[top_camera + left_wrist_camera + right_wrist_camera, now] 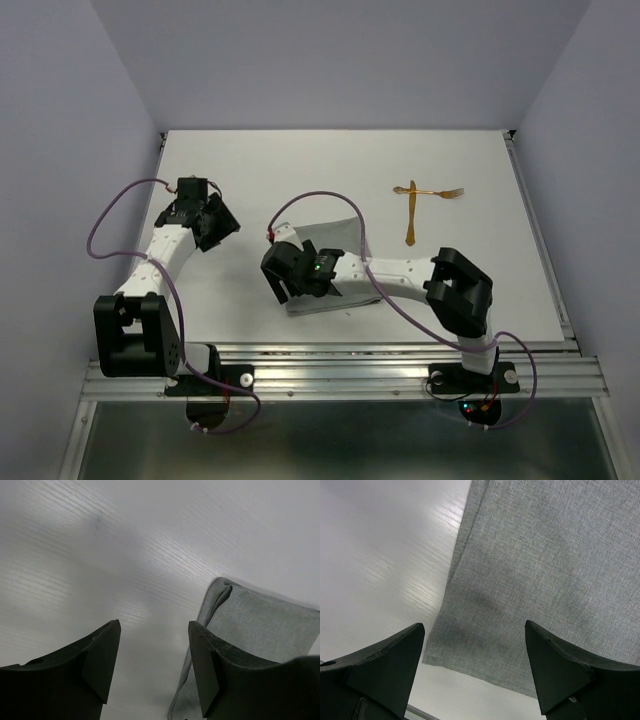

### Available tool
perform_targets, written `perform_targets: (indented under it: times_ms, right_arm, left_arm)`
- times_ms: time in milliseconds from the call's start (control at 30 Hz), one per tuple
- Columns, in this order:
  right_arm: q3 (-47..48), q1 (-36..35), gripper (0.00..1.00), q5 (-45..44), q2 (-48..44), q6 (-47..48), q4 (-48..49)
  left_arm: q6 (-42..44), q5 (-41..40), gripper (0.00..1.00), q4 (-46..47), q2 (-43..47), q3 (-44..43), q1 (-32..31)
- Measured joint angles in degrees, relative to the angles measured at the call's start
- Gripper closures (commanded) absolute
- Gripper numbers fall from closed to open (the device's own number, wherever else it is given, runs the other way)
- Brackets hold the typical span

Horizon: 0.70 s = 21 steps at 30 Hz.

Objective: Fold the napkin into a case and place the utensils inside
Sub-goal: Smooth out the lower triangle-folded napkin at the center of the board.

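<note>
Find the grey napkin [338, 238] lying flat and partly folded on the white table [250, 160]. Expect soft, light, limp cloth, prone to sag, crease and slide on the smooth top. Better to pinch a corner or hem through all layers than the middle.

Note the right gripper [283, 283] over the napkin's near left corner, with fingers spread wide and nothing held. See the left gripper [222, 222] to the left of the napkin, clear of it, partly open and empty.

Spot the two golden utensils [412, 195], crossed, beyond the napkin to its right, well apart. Probably thin, stiff and slippery, so best taken by the handles.
</note>
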<state>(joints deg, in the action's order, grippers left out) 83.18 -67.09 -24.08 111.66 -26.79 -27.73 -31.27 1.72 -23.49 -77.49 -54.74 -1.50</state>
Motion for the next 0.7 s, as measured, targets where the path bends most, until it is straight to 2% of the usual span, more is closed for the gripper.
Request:
perform_targets:
  times_ms: [267, 467, 700]
  right_arm:
    - [3.08, 0.00, 0.14, 2.14, 1.25, -0.50, -1.64]
    - [1.40, -0.13, 0.26, 5.90, 1.33, -1.57, -0.83]
    - [-2.80, -0.17, 0.25, 7.15, 2.23, -2.47, -0.28]
  left_arm:
    - [1.25, 1.49, 0.31, 0.09, -0.50, 0.22, 0.00]
    - [1.25, 2.38, 0.32, 0.09, -1.07, 1.05, 0.00]
    - [1.27, 2.62, 0.32, 0.13, -2.64, 1.05, 0.00]
